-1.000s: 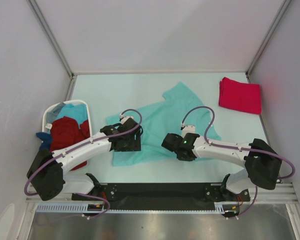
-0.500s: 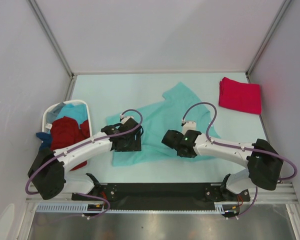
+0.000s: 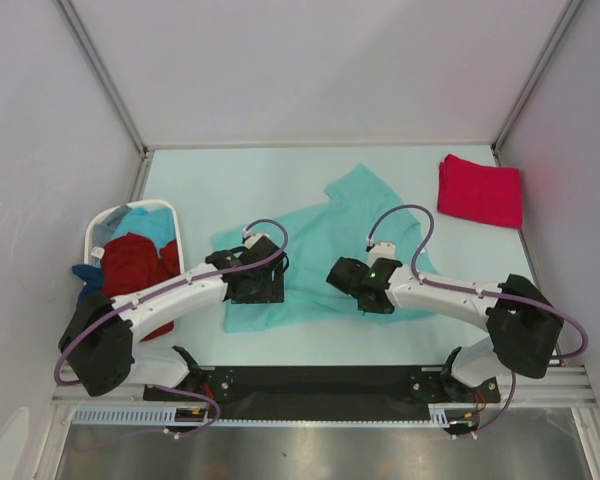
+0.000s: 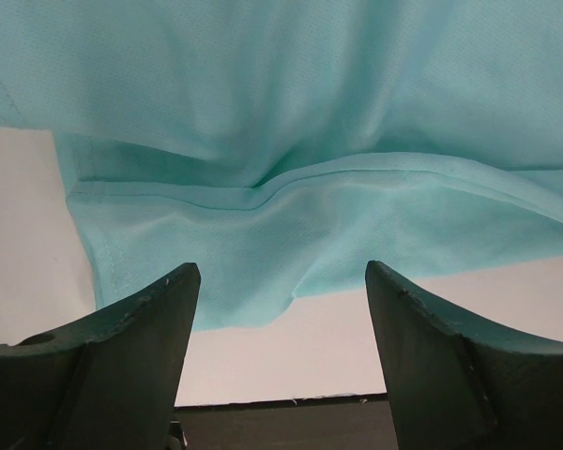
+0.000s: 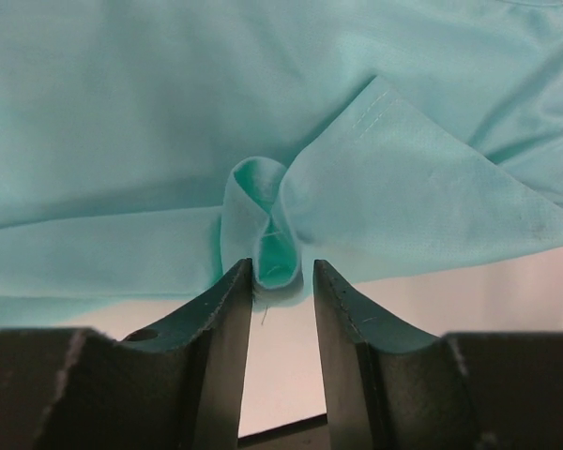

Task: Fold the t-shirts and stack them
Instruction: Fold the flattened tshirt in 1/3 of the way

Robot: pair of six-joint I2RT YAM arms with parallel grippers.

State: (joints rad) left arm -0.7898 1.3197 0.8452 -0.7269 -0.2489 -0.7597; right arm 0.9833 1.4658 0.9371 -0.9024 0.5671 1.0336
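We look down on a pale worktop [image 3: 230, 180] closed in by plain walls [image 3: 40, 120] at the left, back and right, with a black rail [image 3: 320, 380] running along its near edge. A light teal t-shirt [image 3: 330, 235] lies spread and rumpled in the middle of the worktop. One sleeve points toward the back and its hem sits close to the near edge. Bare surface shows behind the shirt and on both sides of it, and a narrow bare strip runs between the hem and the rail. The left pincer [image 4: 281, 272] hangs just over the shirt's near left corner with its jaws wide apart and nothing between them. Its wrist view shows the stitched hem and the corner of the cloth between the two fingers. The right pincer [image 5: 281, 267] sits at the near right part of the hem with its jaws close together, closing on a small upright fold of the teal cloth between the fingertips. In the far right corner a pinkish-red t-shirt [image 3: 480, 190] lies folded into a neat rectangle, well apart from both arms. At the left edge stands a white laundry basket [image 3: 95, 235]. It holds a dark red t-shirt [image 3: 135, 265] heaped at the front and a light blue t-shirt [image 3: 145, 225] behind it. A blue t-shirt [image 3: 85, 275] hangs over the basket's left rim.
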